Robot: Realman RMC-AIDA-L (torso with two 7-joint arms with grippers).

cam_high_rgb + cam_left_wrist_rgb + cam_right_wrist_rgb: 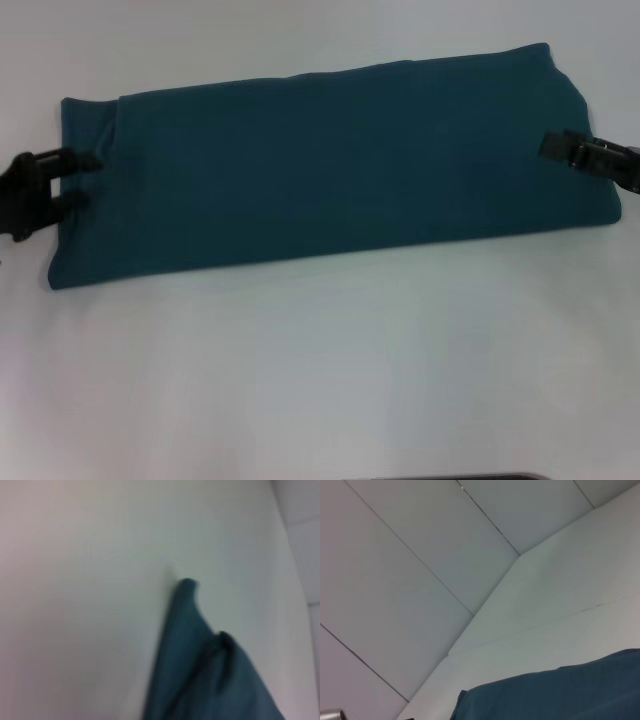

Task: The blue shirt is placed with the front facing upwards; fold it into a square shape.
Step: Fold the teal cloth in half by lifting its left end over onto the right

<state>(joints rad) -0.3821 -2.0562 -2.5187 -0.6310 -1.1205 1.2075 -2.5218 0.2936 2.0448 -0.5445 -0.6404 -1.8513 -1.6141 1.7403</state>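
Colour: dark teal-blue is the first thing we see, a soft cloth with no letters showing on its top side
Blue shirt: the blue shirt is folded into a long band, and we see it lying flat across the far half of the white tabletop
How it lies: the band runs from our left to our right and is a bit tilted, with its right end farther from us than its left end
Left end effector: our left end effector is at the left short edge of the band; we see two black fingers, one apart from the other, and their tips sit over the cloth edge
Left hold: the fingers stand fairly wide apart, and we cannot tell if they pinch the cloth
Right end effector: our right end effector is at the right short edge, with its black tip over the cloth; we cannot tell if it is wide or narrow, or if it holds the cloth
Left wrist view: we see a blurry corner of the shirt poking up from the white top
Right wrist view: we see an edge of the shirt lying on the white top, with white wall panels behind
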